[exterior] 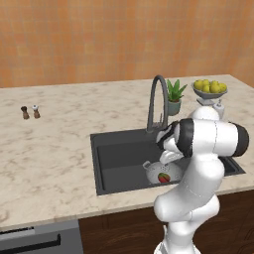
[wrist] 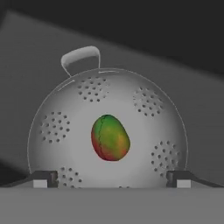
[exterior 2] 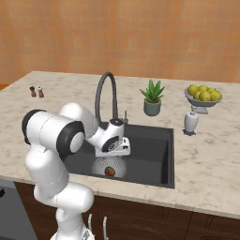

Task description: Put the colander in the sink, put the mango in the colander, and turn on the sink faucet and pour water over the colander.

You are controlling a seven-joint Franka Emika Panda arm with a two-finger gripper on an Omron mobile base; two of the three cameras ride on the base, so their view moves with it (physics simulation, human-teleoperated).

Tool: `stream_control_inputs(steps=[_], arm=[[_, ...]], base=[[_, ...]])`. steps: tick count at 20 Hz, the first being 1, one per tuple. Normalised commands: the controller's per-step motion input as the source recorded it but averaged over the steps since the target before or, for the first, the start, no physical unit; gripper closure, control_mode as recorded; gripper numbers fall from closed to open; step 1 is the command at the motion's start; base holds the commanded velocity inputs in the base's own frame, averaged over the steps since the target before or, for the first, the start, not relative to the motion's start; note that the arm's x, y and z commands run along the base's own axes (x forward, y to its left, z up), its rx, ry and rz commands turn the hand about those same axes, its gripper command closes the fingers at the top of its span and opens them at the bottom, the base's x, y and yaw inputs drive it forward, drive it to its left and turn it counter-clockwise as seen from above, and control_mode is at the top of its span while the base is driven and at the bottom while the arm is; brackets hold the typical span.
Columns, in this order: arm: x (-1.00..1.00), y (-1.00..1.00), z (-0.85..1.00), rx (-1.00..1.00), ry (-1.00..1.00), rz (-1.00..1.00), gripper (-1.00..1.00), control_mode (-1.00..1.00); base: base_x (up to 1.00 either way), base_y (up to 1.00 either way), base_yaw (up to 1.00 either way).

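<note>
- Down in the sink (exterior: 119, 149), the colander (wrist: 107, 131) sits with the mango (wrist: 110, 138) resting loose at its middle.
- Above them hangs the end effector (wrist: 111, 178), its fingers spread wide apart and holding nothing.
- Judged from this, the placing steps are done; the faucet (exterior: 158, 101) runs no water.
- Next move: lift clear, reach its side lever, swing the spout over the colander.

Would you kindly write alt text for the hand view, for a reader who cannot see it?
A red and green mango lies in the middle of a silver colander that sits in the dark grey sink. The open gripper looks down on it from above, holding nothing, with one loop handle showing at the colander's far rim.
</note>
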Motion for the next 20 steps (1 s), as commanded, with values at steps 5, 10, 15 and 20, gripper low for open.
stream_control_inputs(steps=[5, 10, 15, 20], arm=[[0.09, -0.23, 0.76, 0.25, -0.2, 0.0, -1.0, -1.0], [0.14, -0.2, 0.58, 0.21, -0.14, 0.0, -1.0, -1.0], [0.23, -0.17, 0.63, 0.27, -0.18, 0.0, -1.0, -1.0], [0.21, -0.11, 0.49, 0.28, -0.23, 0.02, -1.0, -1.0]], base=[[0.0, 0.0, 0.0], [0.0, 0.0, 0.0], [0.0, 0.0, 0.0], [0.0, 0.0, 0.0]])
